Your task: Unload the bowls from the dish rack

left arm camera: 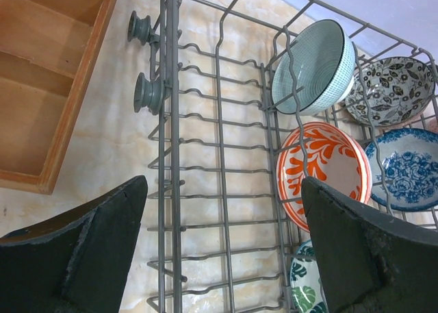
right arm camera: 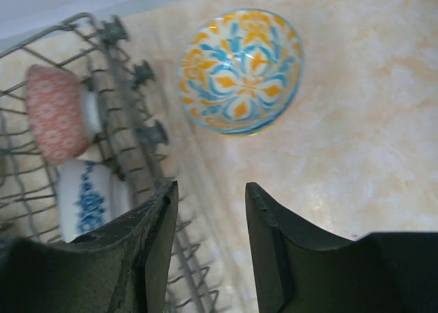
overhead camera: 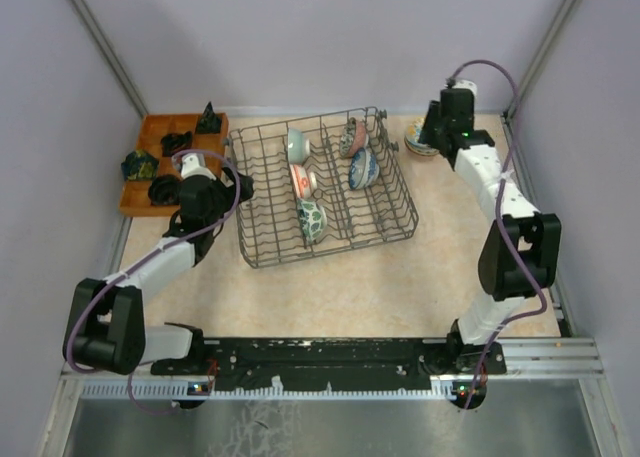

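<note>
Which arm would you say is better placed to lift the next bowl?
Probably left: the left gripper hangs open over the dish rack beside the red-and-white bowl; the right gripper is outside, by the yellow bowl.

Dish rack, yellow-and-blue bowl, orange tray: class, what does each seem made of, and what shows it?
Dish rack: likely coated metal wire, matte grey; thin bent rods.
Yellow-and-blue bowl: probably glazed ceramic; smooth painted pattern.
Orange tray: seemingly wood, matte; flat boards joined at corners.

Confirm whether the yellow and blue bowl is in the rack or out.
Out: the yellow and blue bowl sits open side up on the table beside the rack, apart from the right gripper.
</note>
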{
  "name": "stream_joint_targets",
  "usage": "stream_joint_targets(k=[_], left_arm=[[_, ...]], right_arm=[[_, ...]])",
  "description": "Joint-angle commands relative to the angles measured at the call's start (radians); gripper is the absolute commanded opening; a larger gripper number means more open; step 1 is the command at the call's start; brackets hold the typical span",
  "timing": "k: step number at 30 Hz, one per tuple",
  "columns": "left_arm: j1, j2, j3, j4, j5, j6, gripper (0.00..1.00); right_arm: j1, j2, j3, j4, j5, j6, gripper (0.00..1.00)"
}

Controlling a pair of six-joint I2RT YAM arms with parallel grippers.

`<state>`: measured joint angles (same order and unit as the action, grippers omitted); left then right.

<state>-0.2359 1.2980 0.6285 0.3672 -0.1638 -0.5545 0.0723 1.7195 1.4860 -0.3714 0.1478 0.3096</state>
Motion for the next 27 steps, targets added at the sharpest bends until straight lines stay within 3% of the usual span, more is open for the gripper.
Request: stream_joint_targets(k=[1,5,12,20,27], left_arm=[[0.0,-0.045,-0.021,0.02,0.001,-0.008,0.99],[0.0,-0.071,-0.027,0.008,-0.003,0.001,0.99],[0.0,-0.094,-0.031,-0.001,-0.007,0.004,0.99],[0.0,-0.087,-0.031,0.005,-0.019,0.013,0.99],[0.0,-0.072,-0.037,0.031,-0.013,0.01,0.99]], right_arm=[[0.16,-0.103,0.034,0.028,0.17,-0.092,0.47],[0.313,-0.054,0.108,-0.025,0.32,-0.139,0.48],[0.546,0.171,0.308,-0.115,0.654,-0.24,0.48],[0.611,0.396,0.496,-0.197,0.788,-0.262,0.47],[0.616,0.477,0.537,-0.223,0.847,-0.265,0.47]])
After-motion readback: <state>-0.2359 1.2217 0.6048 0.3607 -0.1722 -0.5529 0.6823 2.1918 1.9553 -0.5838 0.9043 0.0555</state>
